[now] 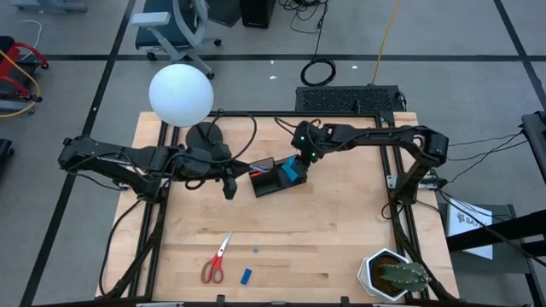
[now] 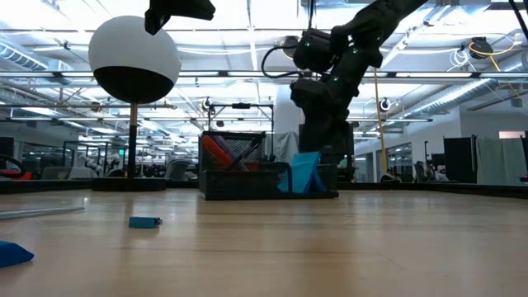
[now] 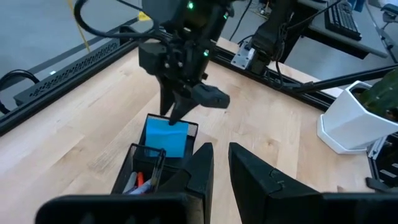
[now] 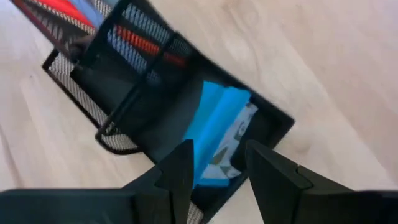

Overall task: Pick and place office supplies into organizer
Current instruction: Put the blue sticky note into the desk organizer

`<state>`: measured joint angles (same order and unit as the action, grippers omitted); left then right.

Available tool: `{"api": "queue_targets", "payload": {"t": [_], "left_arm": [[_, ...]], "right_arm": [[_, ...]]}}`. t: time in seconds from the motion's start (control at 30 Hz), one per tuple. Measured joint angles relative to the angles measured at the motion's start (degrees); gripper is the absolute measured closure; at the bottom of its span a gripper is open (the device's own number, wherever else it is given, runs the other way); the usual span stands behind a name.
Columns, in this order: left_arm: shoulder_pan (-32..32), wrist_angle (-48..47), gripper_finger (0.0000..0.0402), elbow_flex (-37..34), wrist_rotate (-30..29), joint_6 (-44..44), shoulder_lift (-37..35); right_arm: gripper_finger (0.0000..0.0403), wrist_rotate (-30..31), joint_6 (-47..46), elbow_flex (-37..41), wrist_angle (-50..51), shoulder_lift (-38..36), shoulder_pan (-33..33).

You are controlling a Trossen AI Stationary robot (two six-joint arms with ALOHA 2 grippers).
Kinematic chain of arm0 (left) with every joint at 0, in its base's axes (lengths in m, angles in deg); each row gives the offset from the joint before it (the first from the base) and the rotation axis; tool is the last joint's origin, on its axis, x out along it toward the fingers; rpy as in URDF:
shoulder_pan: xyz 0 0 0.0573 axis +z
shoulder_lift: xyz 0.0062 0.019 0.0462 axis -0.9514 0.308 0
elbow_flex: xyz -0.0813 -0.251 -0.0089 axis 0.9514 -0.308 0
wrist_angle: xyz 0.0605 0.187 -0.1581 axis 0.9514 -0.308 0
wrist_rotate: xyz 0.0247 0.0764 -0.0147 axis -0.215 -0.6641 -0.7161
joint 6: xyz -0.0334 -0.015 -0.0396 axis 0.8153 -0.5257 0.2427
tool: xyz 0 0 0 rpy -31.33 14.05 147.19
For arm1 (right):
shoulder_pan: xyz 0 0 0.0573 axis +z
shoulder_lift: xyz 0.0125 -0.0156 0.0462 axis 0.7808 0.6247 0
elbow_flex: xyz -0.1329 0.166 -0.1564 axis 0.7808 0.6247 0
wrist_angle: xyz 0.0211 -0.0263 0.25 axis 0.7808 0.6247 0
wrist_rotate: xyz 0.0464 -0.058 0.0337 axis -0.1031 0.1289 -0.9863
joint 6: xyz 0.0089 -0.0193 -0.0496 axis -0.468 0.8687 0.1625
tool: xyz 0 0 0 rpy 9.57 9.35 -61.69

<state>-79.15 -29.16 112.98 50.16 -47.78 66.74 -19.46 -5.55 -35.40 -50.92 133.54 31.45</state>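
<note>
- So, nearest the table's front edge, well short of the black wire-mesh desk organizer (image 1: 271, 177), lie the red-handled scissors (image 1: 215, 260) and small blue eraser (image 1: 246, 275).
- Blue square notepad (image 4: 219, 134) stands tilted in the organizer's end compartment.
- Right gripper (image 4: 217, 165) hovers directly over the notepad, fingers spread, holding nothing.
- Left gripper (image 3: 221, 163) hangs high above and to the left of the organizer, fingers almost together, empty.

Grey floor (image 1: 77, 94) with dark seam lines, blue-grey office chair (image 1: 175, 26) far left, black cable coil (image 1: 320, 72) on floor, long ceiling strip lights (image 2: 247, 33), open workshop hall behind.
</note>
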Motion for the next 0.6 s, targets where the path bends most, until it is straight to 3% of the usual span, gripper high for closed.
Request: {"api": "queue_targets", "payload": {"t": [0.3,0.53,0.6], "left_arm": [[0.0,0.0,0.0346,0.0,-0.1,-0.1,0.0],[0.0,-0.1,0.0346,0.0,-0.1,0.0,0.0],[0.0,-0.1,0.0346,0.0,-0.1,-0.2,0.0]], "right_arm": [[0.028,-4.3,-1.8,0.1,-1.6,3.8,0.1],[0.0388,-6.0,-4.1,0.1,-5.6,3.7,0.0],[0.0392,-6.1,-5.0,0.1,-6.9,3.3,0.0]]}}
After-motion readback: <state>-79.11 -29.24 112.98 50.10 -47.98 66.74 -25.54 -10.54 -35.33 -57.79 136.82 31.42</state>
